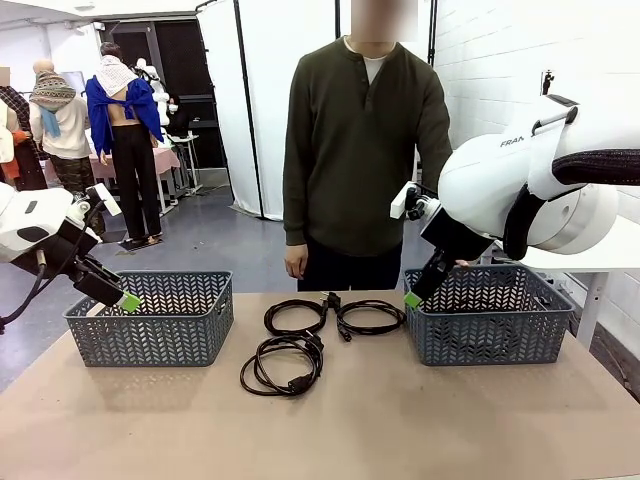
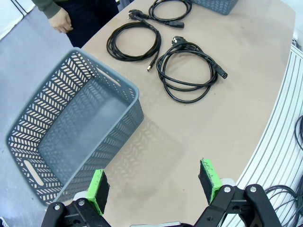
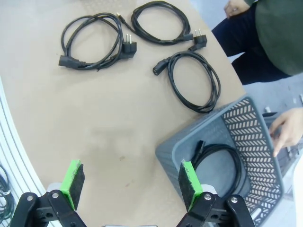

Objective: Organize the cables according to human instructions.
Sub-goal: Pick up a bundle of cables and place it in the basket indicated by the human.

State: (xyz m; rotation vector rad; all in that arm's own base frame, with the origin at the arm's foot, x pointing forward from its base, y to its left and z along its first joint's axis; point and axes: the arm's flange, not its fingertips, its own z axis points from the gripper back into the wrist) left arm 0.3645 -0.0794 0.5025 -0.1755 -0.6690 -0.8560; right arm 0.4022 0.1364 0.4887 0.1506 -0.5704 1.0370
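Lying between left hand (image 1: 128, 300), right hand (image 1: 413, 298), three cables (image 1: 314, 346)

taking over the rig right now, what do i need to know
Left gripper open, holding nothing, by the left basket.
Right gripper open, holding nothing, over the right basket's near corner.
One cable lies in the right basket.
Three cables lie coiled on the table between the baskets.
Done: one cable binned. Left: those three, as the person directs.
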